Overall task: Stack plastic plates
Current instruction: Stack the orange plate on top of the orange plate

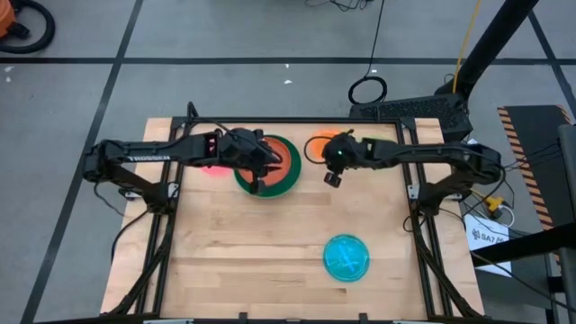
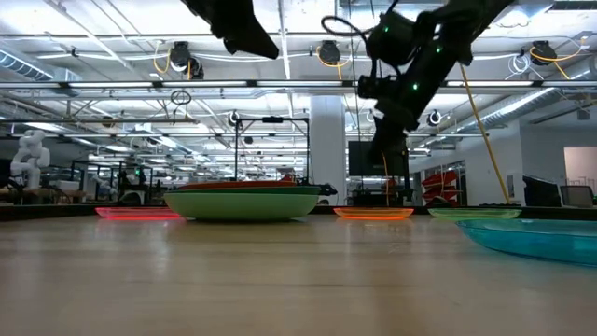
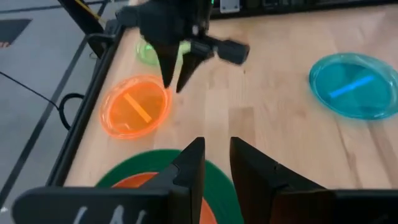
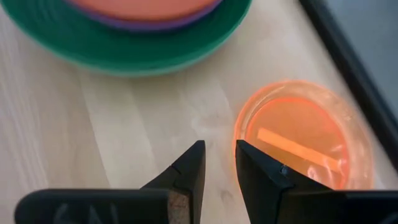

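On your wooden worktop (image 1: 270, 243), a stack (image 1: 281, 171) with a red-orange plate uppermost in a dark green one sits upper centre. Your left gripper (image 1: 255, 184) hovers high over its middle, fingers slightly apart and empty. Your right gripper (image 1: 332, 179), fingers narrowly apart, hangs beside the orange plate (image 1: 319, 145). The blue plate (image 1: 346, 258) lies lower right, well apart.

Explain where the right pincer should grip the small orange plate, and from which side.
Grip the raised rim of the orange plate, probably on the edge nearest the right pincer, coming down from above. It lies flat on the table, so only its upturned lip offers a hold.
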`<state>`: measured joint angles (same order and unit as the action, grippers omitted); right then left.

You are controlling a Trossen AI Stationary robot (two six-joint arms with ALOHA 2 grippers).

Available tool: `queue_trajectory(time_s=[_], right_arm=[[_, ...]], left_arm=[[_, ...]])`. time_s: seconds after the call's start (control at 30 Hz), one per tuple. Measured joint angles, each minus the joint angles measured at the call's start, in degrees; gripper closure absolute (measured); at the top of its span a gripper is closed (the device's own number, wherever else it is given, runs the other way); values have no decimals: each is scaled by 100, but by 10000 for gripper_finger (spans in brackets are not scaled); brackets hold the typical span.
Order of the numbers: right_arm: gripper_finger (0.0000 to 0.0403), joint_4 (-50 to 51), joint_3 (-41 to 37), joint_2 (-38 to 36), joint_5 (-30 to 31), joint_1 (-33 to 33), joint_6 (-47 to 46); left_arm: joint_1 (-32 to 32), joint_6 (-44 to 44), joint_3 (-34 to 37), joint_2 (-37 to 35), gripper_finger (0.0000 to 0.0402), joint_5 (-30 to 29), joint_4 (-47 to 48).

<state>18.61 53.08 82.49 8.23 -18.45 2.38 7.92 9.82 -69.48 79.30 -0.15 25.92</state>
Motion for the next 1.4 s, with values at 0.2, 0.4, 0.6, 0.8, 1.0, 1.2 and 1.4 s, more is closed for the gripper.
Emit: queue_trajectory(time_s=[0.2, 0.4, 0.6, 0.8, 1.0, 1.2, 1.4], right_arm=[[321, -65, 0, 405, -99, -362, 570], [321, -284, -9, 692, -102, -497, 870], [311, -454, -7, 770, -412, -510, 1062], [277, -547, -7, 828, -704, -512, 876], [259, -922, -9, 1307, -491, -519, 869], [262, -1301, -9, 1763, -52, -555, 962], [265, -1407, -3, 1952, -98, -729, 734]], left_arm=[[-99, -391, 706, -629, 319, 2, -316], [-94, -722, 1947, -1789, 319, -37, -1295], [-70, -636, 2669, -2961, 319, -382, -1938], [-91, -1007, 2680, -3654, 319, -902, -1237], [-231, -1032, 2682, -3729, 319, -902, -1142], [-331, -1011, 2682, -3728, 319, -902, -1142], [-354, -987, 2682, -3728, 319, -902, -1150]])
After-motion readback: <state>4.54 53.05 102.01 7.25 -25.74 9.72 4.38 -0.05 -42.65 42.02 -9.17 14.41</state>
